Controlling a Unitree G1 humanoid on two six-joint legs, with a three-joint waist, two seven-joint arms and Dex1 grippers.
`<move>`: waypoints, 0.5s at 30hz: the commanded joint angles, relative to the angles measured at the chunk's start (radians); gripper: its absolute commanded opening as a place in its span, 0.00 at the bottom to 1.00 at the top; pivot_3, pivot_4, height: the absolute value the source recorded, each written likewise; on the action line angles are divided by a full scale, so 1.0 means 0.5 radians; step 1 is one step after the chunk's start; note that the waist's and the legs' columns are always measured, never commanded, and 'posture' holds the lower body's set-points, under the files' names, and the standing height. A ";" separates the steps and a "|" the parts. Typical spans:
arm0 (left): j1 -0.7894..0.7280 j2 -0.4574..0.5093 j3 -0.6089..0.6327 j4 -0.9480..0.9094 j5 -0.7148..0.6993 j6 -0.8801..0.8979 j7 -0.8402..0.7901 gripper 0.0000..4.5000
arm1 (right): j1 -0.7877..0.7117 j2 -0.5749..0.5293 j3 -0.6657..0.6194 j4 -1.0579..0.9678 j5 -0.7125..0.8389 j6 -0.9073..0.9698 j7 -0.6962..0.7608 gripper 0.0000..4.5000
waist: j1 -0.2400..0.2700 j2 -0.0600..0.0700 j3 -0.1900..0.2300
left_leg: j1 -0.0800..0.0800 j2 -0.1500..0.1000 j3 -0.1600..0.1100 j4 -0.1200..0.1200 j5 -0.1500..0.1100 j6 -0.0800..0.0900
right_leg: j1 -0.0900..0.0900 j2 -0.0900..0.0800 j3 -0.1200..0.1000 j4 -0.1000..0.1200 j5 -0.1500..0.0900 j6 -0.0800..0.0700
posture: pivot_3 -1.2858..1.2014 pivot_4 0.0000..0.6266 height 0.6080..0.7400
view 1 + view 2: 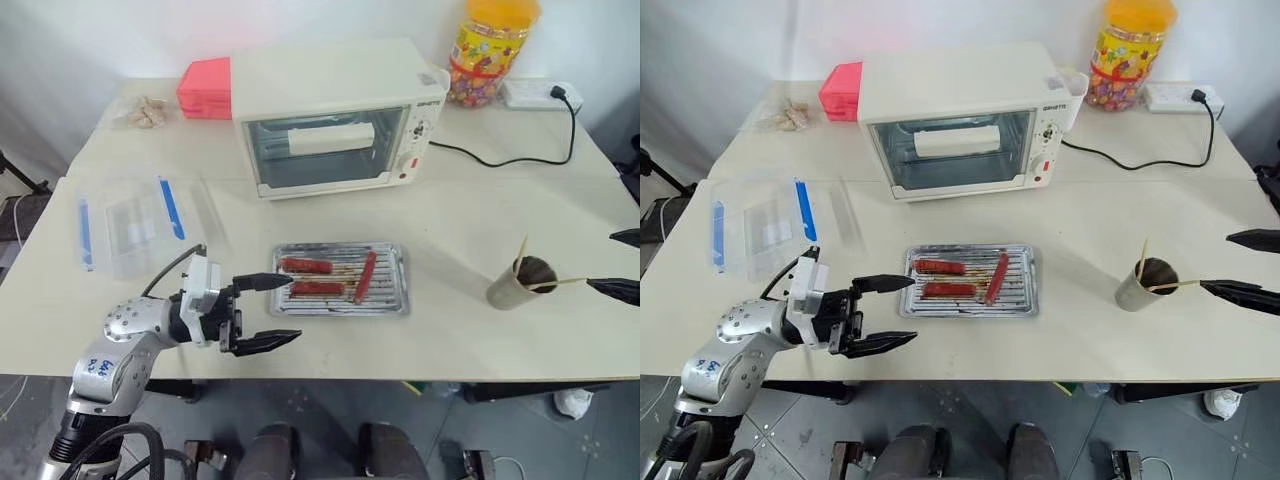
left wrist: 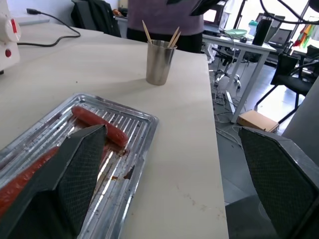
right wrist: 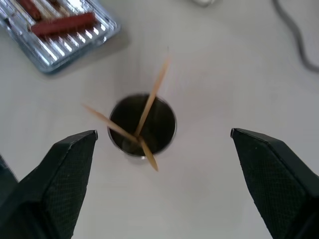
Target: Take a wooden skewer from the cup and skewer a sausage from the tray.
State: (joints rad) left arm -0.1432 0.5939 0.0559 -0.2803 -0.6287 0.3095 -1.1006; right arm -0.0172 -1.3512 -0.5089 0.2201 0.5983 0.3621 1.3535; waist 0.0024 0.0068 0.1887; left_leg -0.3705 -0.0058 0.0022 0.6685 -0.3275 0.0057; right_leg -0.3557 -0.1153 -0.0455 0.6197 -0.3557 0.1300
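The silver tray (image 1: 398, 300) lies mid-table with three red-brown sausages, two side by side (image 1: 306, 266) and one (image 1: 366, 276) on the right. My left gripper (image 1: 293, 308) stands open at the tray's left end, pointing along it, its upper finger over the rim. To the right of the tray stands the small cup (image 1: 520, 282) with several wooden skewers (image 3: 152, 94) leaning in it. My right gripper (image 1: 601, 260) is open just right of the cup; in the right wrist view the cup (image 3: 143, 124) sits between its fingers, below them. Neither gripper holds anything.
A white toaster oven (image 1: 335, 115) stands behind the tray, with a pink box (image 1: 205, 88) at its left. A clear plastic box with blue clips (image 1: 135, 225) lies at the left. A yellow-lidded candy jar (image 1: 490, 50), power strip (image 1: 540, 95) and black cable sit far right.
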 commanded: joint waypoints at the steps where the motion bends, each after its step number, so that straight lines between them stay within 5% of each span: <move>1: 0.046 0.000 0.014 -0.136 -0.026 0.003 0.037 1.00 | -0.305 -0.092 0.297 0.217 -0.129 -0.015 0.188 0.99 | -0.008 0.001 0.000 | 0.000 0.000 0.000 0.000 0.000 0.000 | 0.000 0.000 0.000 0.000 0.000 0.000 | 0.52 0.24 1.00; 6: 0.100 0.010 0.033 -0.197 -0.026 0.012 0.071 1.00 | -0.769 -0.035 0.673 0.436 -0.324 -0.033 0.366 0.99 | -0.010 0.005 0.001 | 0.000 0.001 0.002 0.001 0.000 -0.001 | -0.003 0.001 0.001 0.001 0.000 0.000 | 0.52 0.24 1.00; 12: 0.157 0.014 0.051 -0.258 -0.029 0.009 0.116 1.00 | -0.988 0.049 0.835 0.581 -0.420 -0.081 0.504 0.99 | 0.001 0.006 0.002 | -0.002 0.000 0.001 0.002 0.000 -0.001 | -0.003 0.000 0.000 0.001 0.000 0.000 | 0.52 0.24 1.00; 15: 0.187 0.024 0.066 -0.277 -0.039 0.010 0.125 1.00 | -0.972 0.006 0.907 0.567 -0.382 -0.063 0.522 0.80 | 0.002 0.006 0.002 | -0.003 0.000 0.000 0.003 0.000 -0.001 | -0.004 0.000 -0.001 0.001 0.000 0.000 | 0.52 0.24 1.00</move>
State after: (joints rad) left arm -0.0599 0.5983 0.0648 -0.3812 -0.6292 0.3200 -1.0398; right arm -0.4956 -1.3194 -0.0484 0.5082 0.3957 0.3292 1.5393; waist 0.0035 0.0100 0.1896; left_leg -0.3718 -0.0058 0.0023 0.6701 -0.3273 0.0051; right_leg -0.3575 -0.1154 -0.0461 0.6204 -0.3557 0.1300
